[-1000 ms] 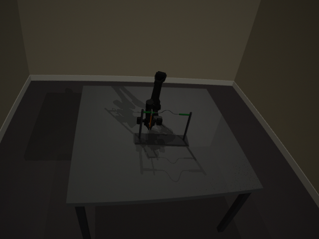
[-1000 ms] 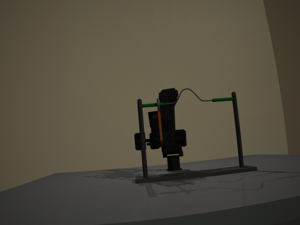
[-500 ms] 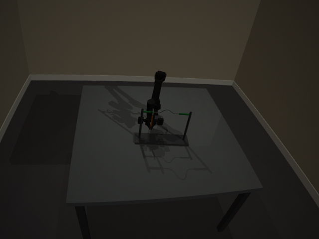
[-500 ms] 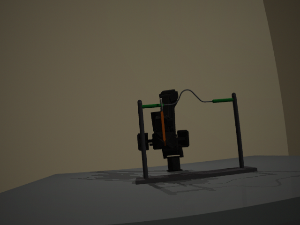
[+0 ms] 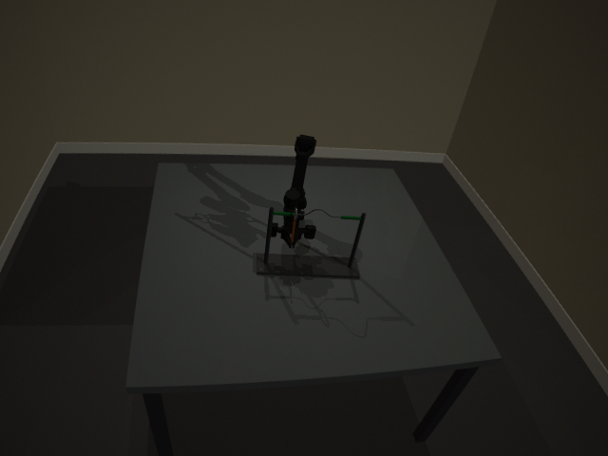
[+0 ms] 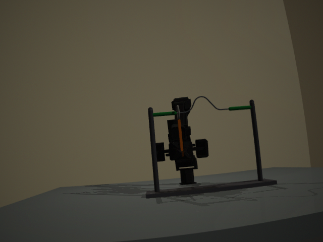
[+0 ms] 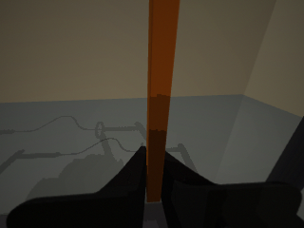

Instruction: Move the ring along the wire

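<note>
My gripper (image 5: 292, 244) (image 6: 182, 153) (image 7: 149, 150) is shut on the orange handle (image 5: 294, 230) (image 6: 180, 135) (image 7: 159, 95) near its lower end. The handle stands nearly upright. The ring (image 5: 295, 213) (image 6: 178, 114) at its top is seen almost edge-on, around the wire at the inner end of the left green part (image 5: 282, 213) (image 6: 164, 114), where the grey wire (image 5: 317, 210) (image 6: 201, 96) begins. Whether the ring touches the wire cannot be told. The grey wire humps up, then dips to the right green part (image 5: 351, 217) (image 6: 239, 107). The ring is out of the wrist view.
The left post (image 5: 268, 240) (image 6: 154, 156) is close beside the gripper's right side. The right post (image 5: 357, 240) (image 6: 256, 143) stands at the far end of the base (image 5: 307, 273) (image 6: 221, 188). The base rests on the table (image 5: 245, 343) (image 6: 104, 219). Shadows of the wire lie on the table.
</note>
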Motion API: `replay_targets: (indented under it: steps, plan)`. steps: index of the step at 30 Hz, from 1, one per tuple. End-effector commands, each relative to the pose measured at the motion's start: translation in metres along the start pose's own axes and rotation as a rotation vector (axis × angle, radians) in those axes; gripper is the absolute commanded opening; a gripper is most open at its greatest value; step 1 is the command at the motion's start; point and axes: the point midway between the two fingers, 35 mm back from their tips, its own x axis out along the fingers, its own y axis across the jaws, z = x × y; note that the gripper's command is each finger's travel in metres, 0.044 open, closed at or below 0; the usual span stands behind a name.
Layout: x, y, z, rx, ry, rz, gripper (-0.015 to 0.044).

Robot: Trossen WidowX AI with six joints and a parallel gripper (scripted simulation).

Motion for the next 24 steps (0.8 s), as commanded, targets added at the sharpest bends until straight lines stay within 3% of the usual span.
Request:
replay_targets:
  steps: [1,11,24]
  plan:
    - [-0.001,0.005,-0.001,0.011,0.004,-0.004,-0.0150]
    - [-0.004,0.017,-0.001,0.048,0.032,-0.012,-0.0150]
    - [-0.025,0.046,0.002,0.194,0.219,-0.023,-0.0150]
